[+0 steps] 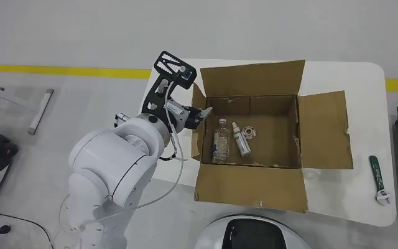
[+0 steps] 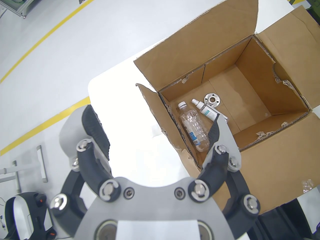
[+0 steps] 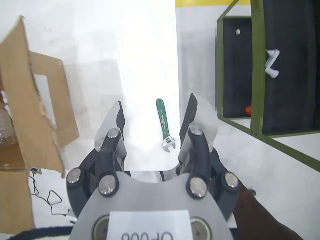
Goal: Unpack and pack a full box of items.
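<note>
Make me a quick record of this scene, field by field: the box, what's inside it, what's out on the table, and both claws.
box: cardboard box, flaps open, on the white table
inside: clear plastic bottle, small spray bottle and metal flange, all lying on the bottom
outside: green-handled wrench on the table, apart from the box
left claw: open, empty, raised beside the box
right claw: open, empty, facing the wrench

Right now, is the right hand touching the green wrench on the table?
Apart. In the right wrist view the green wrench lies on the table, seen between the fingers of the open right hand, with bare table on either side.
</note>
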You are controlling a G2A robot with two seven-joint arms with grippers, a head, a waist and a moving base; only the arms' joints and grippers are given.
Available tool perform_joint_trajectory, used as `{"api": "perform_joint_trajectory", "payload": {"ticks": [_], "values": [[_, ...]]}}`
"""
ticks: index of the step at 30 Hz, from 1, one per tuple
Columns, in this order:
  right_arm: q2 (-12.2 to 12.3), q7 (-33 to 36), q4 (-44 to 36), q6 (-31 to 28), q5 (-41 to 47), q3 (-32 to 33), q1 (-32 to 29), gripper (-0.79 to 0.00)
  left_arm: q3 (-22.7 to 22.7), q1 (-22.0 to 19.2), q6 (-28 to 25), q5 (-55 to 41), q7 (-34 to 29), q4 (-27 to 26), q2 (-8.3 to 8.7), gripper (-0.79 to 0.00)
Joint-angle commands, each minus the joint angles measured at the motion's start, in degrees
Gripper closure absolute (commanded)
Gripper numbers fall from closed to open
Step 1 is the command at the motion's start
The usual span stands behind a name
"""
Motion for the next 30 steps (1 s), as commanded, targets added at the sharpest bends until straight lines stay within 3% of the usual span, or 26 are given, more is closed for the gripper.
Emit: {"api": "perform_joint_trajectory", "payload": {"ticks": [1,5,19,25,26,27,30], "values": [[0.36,-0.01,1.69,-0.63,-0.86,-1.59,-2.37,-0.785,0.00,0.00,0.00,0.00,0.00,0.00,0.00,-0.785],[1.26,-0.01,5.52,-0.50,-2.23,-6.06,-3.61,-0.785,0.00,0.00,0.00,0.00,0.00,0.00,0.00,-0.785],[1.21,-1.60,6.90,-1.12,-3.27,-7.55,-4.52,-0.785,0.00,0.00,0.00,0.00,0.00,0.00,0.00,-0.785],[1.76,-0.01,13.03,-3.13,-0.31,-6.84,-2.67,-0.773,0.00,0.00,0.00,0.00,0.00,0.00,0.00,-0.785],[1.92,-0.01,14.06,-3.54,0.36,-6.89,-2.38,-0.533,0.00,0.00,0.00,0.00,0.00,0.00,0.00,-0.785],[2.13,-0.01,14.92,-3.78,0.06,-6.99,-2.11,-0.385,0.00,0.00,0.00,0.00,0.00,0.00,0.00,-0.785],[2.71,-0.01,16.53,-4.63,0.32,-8.19,-1.21,-0.243,0.00,0.00,0.00,0.00,0.00,0.00,0.00,-0.785]]}}
